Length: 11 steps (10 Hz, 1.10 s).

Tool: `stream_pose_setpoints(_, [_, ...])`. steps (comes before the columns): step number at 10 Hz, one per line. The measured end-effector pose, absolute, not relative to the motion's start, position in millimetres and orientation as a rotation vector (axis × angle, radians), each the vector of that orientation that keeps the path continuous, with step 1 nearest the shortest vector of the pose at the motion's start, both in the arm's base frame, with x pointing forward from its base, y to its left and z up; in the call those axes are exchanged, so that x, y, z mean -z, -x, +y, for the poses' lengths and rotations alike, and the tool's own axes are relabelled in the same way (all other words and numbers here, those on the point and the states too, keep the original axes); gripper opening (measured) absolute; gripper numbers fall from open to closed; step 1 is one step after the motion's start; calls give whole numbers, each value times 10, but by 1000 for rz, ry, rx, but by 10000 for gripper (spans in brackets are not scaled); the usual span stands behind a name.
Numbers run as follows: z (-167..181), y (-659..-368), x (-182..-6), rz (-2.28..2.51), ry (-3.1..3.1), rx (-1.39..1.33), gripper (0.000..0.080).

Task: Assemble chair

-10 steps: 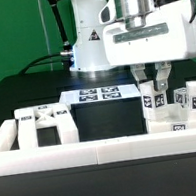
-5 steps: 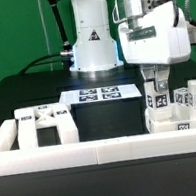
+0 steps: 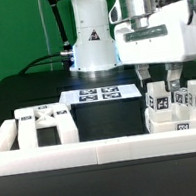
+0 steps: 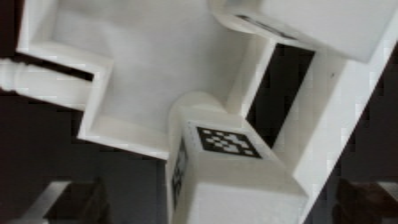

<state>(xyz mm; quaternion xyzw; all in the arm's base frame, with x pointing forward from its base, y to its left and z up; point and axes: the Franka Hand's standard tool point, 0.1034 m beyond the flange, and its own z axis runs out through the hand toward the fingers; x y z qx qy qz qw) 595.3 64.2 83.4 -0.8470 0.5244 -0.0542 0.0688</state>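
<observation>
On the black worktop (image 3: 34, 90), the gripper (image 3: 160, 81) hung wide open and empty, directly above the chair parts (image 3: 160, 105), one of which stood upright with its top between the fingertips.

No words, brand names or numbers can be read in either view. A small dark triangular sign (image 3: 94, 34) is seen on the white robot base (image 3: 92, 56); its symbol is too small to be made out. Black-and-white square marker tags (image 3: 154, 102) are carried by the marker board (image 3: 69, 98) on the tabletop (image 3: 24, 91), by the flat chair piece (image 3: 42, 130) at the exterior view's left, and by the upright chair pieces (image 3: 177, 107) at the exterior view's right. In the wrist view one tag (image 4: 226, 141) with a dotted square pattern is shown on the end of a white chair bar (image 4: 235, 192). The patterns cannot be read as characters.
</observation>
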Motion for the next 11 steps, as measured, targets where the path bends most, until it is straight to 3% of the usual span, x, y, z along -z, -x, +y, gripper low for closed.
stream_pose_setpoints(11, [573, -5969, -824, 221, 3080, 236, 649])
